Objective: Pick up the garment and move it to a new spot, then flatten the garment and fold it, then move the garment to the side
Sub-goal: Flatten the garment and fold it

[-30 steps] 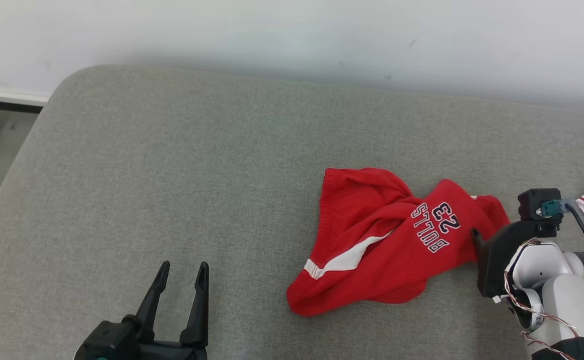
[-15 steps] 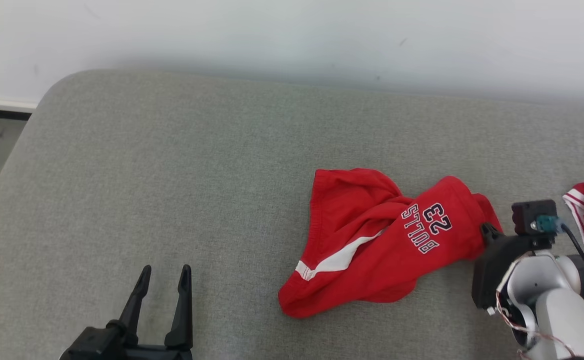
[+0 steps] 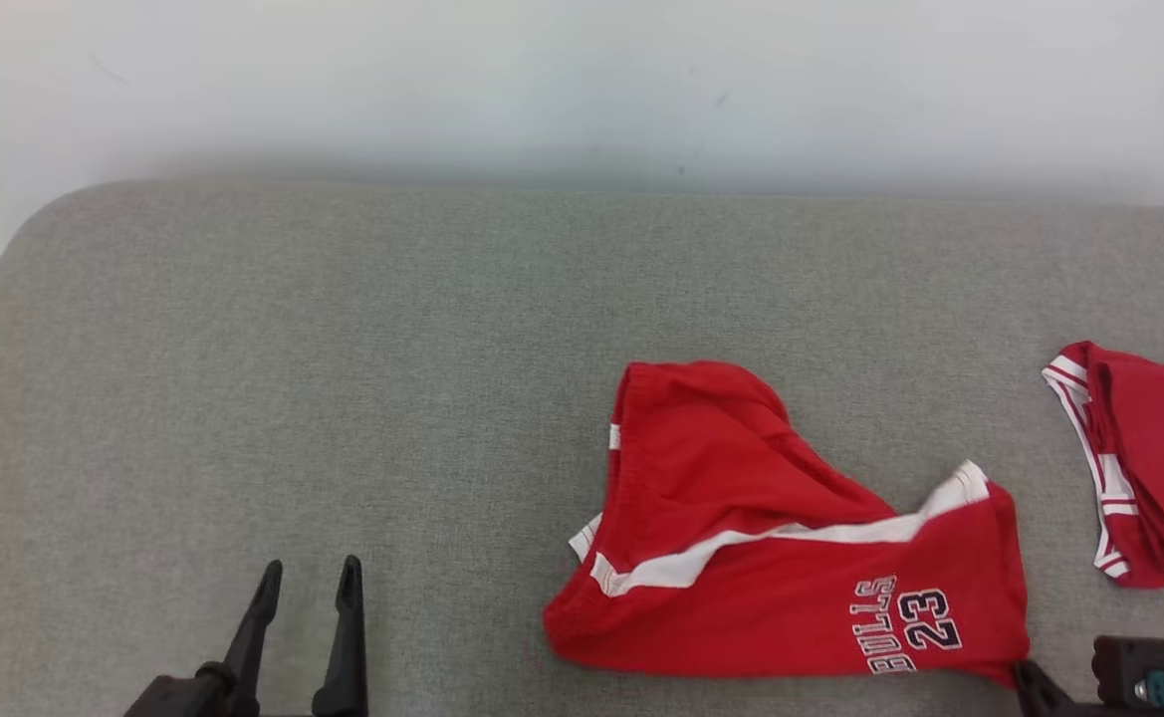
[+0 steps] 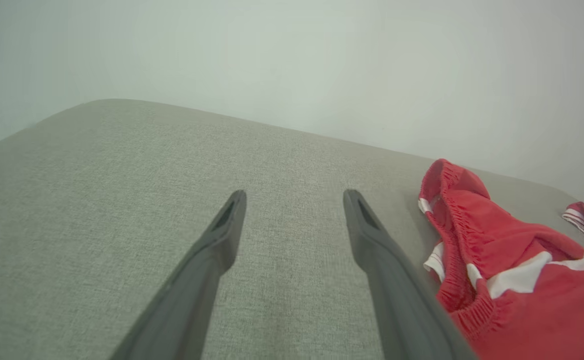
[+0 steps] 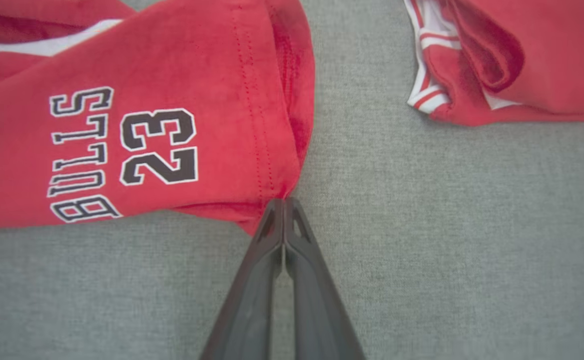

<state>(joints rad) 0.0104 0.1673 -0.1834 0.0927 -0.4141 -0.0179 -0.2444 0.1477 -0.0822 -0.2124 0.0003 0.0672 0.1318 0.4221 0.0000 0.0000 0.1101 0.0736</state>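
The red shorts (image 3: pixel 791 588) lay on the grey cushioned surface (image 3: pixel 343 349), right of centre and near its front edge, with the printed leg turned toward the robot. Compared with a second earlier, that leg had been drawn out of the crumple and pulled nearer, so that the white side stripe (image 3: pixel 741 553) was laid open. Part of the shift in the head view was owed to the camera itself. The fingers of the right gripper (image 5: pixel 284 201) had been brought together and were clamped on the hem corner of the printed leg. The left gripper (image 3: pixel 311 564) was held with its fingers apart over the bare surface, well apart from the shorts. A second red garment (image 3: pixel 1149 458) lay to the right, untouched. The flattening was judged to be under way, with folding not yet begun.
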